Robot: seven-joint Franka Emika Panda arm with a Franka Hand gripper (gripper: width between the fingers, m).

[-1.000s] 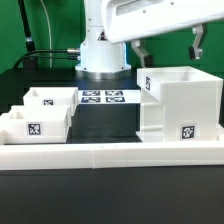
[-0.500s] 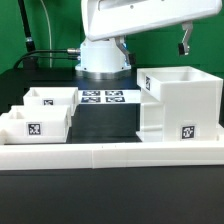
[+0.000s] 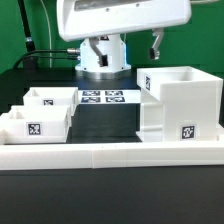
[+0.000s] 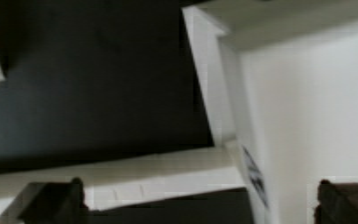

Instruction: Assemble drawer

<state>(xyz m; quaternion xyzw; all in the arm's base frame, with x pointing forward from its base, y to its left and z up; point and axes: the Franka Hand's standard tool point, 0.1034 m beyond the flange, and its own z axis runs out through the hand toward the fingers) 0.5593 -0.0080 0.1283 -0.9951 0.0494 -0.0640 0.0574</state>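
Observation:
The white drawer casing (image 3: 178,105) stands upright at the exterior view's right, open side up, with tags on its faces. Two small white trays lie at the left, one behind (image 3: 52,98) and one in front (image 3: 35,125), each tagged. My gripper (image 3: 128,47) hangs open and empty high above the table, behind and left of the casing, touching nothing. In the wrist view the gripper (image 4: 201,205) shows its two dark fingertips (image 4: 51,200) wide apart, with the casing's white wall (image 4: 309,100) below them.
The marker board (image 3: 102,97) lies flat on the black table between the trays and the casing. A long low white border wall (image 3: 110,155) runs along the front edge. The robot base (image 3: 103,66) stands behind the marker board.
The arm and gripper have swung toward the exterior view's left, from above the casing to behind its left side. The jaws stay open and empty. No part has moved.

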